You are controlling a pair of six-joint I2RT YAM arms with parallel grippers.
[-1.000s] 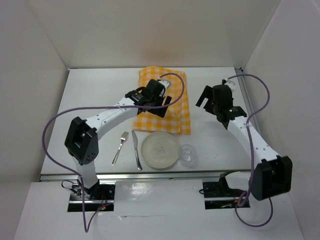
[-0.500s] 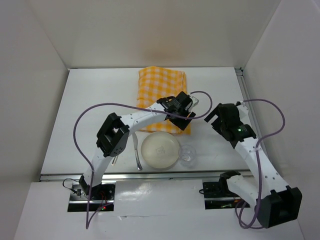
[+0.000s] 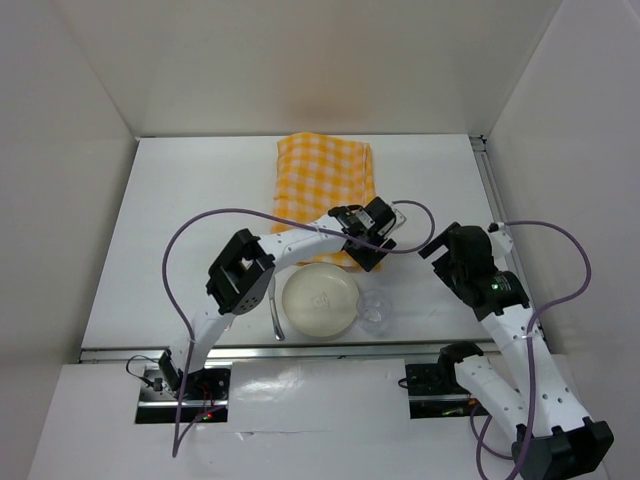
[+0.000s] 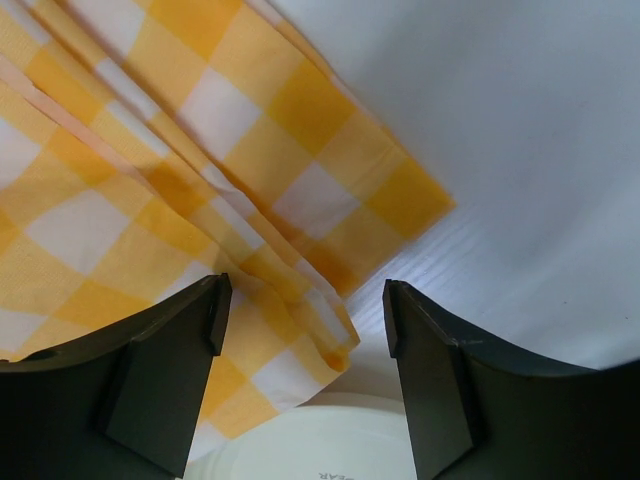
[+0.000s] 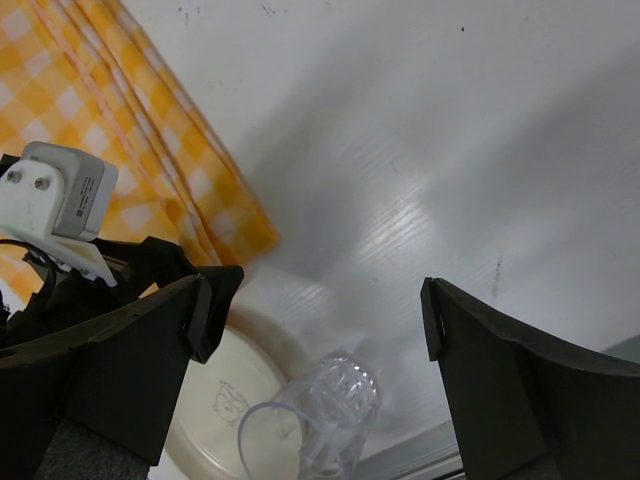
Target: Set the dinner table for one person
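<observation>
With left gripper [image 4: 302, 305] and right gripper [image 5: 322, 300] jaws spread, pinching the yellow-checked fabric cloth [image 4: 120, 200] could drag it onto the round cream plate [image 3: 320, 300].

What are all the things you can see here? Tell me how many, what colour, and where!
dinner table: one, white, under everything
checked cloth: one, yellow and white, folded, at the back middle of the table
plate: one, cream, near edge, just in front of the cloth
glass: one, clear, right beside the plate
knife: one, silver, left of the plate, partly hidden by the left arm
cables: two, purple, one looping from each arm
left gripper: one, black, open, over the cloth's near right corner
right gripper: one, black, open, over bare table right of the cloth
</observation>
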